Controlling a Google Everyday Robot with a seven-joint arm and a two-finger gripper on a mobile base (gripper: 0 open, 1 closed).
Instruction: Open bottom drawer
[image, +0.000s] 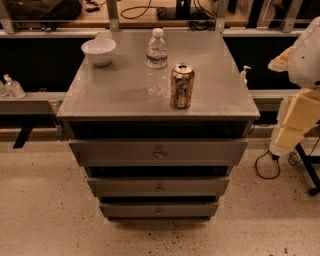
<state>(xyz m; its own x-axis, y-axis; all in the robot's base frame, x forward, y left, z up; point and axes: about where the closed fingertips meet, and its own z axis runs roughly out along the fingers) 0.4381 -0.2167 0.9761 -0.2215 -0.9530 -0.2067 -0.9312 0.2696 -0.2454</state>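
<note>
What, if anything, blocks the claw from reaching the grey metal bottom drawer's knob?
Probably yes: the claw hangs right of the grey metal cabinet; nothing stands before the bottom drawer or its round knob.

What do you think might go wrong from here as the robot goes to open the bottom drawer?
The gripper hangs to the right of the grey metal cabinet, well apart from the narrow grey bottom drawer, whose small round knob matches those above; it may catch the wrong one. A hard tug might topple the clear plastic water bottle or the bronze drink can standing on top. The black cable looped on the floor nearby could snag.
</note>
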